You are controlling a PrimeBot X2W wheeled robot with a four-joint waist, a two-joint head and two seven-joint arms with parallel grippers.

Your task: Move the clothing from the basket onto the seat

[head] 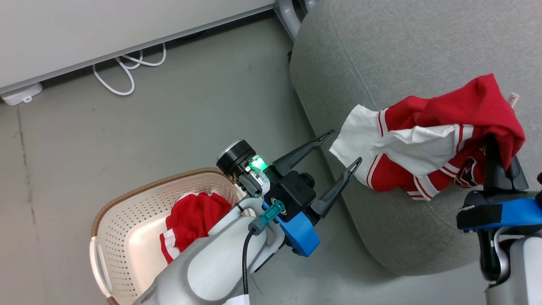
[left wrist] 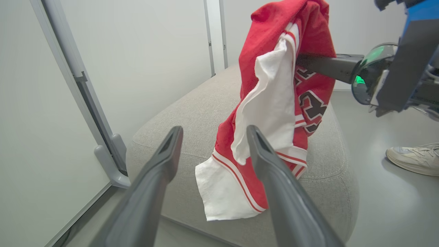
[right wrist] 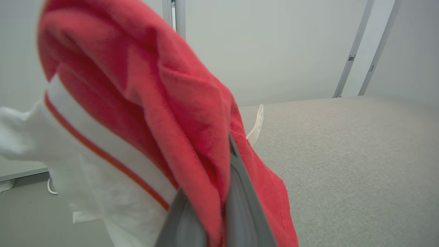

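1. Red jersey [right wrist: 144, 103] fabric drapes over the right gripper [right wrist: 219, 216]. Its fingers are pressed together on a fold, and cloth hoods both of them.
2. Risk: on release, the jersey may cling to the fingers and be dragged back off the seat [head: 381, 51]. Cause: fabric is wrapped over the fingertips rather than hanging clear below them.
3. Risk: the white panel hangs at the seat's rounded edge. Released here, the jersey may slide to the floor [head: 169, 118]. Carrying it further over the cushion would likely prevent this.
4. Risk: the left gripper [head: 346, 146] is spread wide and empty, with its tips just beside the white panel. Any advance may snag the cloth.
5. Position: the jersey hangs from the right gripper above the seat. Whether its hem touches the cushion cannot be told.
6. Position: a second red garment [head: 192, 220] lies in the basket [head: 139, 199], well apart from the right gripper.
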